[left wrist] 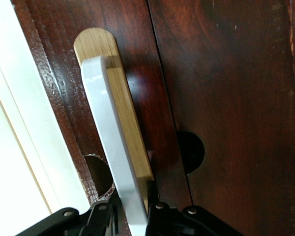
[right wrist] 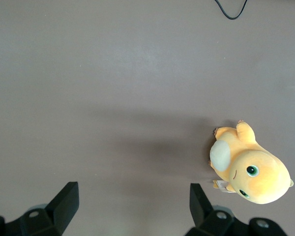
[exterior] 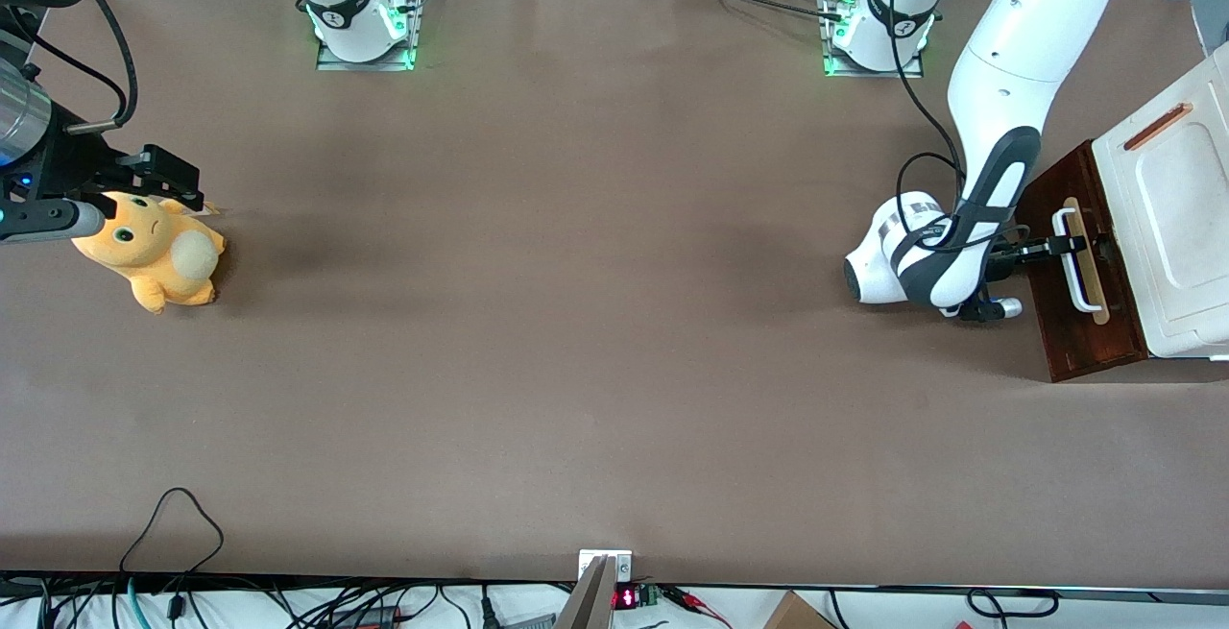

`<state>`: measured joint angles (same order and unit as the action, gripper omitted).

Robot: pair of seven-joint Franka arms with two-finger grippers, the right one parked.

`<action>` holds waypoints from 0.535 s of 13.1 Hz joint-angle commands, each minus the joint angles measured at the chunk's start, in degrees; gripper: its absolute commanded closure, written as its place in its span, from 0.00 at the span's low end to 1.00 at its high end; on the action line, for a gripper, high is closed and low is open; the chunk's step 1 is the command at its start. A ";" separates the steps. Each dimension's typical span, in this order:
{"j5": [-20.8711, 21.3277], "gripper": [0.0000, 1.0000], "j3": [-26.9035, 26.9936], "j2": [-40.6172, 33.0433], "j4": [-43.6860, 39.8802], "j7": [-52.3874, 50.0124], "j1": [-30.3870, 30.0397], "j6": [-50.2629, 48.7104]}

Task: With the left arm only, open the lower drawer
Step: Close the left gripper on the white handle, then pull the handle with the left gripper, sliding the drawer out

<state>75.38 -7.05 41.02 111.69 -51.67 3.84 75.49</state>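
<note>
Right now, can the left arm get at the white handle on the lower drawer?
Yes, it looks so. The left arm has its gripper already at the white loop handle of the lower drawer, a finger on each side of the bar. Nothing stands in between.

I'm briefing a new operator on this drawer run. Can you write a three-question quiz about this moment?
1. True or false: the gripper straddles the white handle of the lower drawer.
2. What lies at the parked arm's end of the table? A) plush toy B) mug C) book
3. Fill in: the handle is mounted on a pale ____ strip.

Key: 1 true; 2 A, the plush toy; 3 wood.
</note>
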 commanded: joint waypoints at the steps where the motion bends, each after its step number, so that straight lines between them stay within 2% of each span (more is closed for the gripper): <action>1: -1.29 0.85 -1.12 -0.07 -0.69 1.31 0.73 -0.52; 7: -2.52 0.86 -2.71 -0.07 -0.69 0.08 0.82 -1.23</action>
<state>74.66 -9.02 40.98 111.47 -52.44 4.10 74.65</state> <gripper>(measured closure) 0.784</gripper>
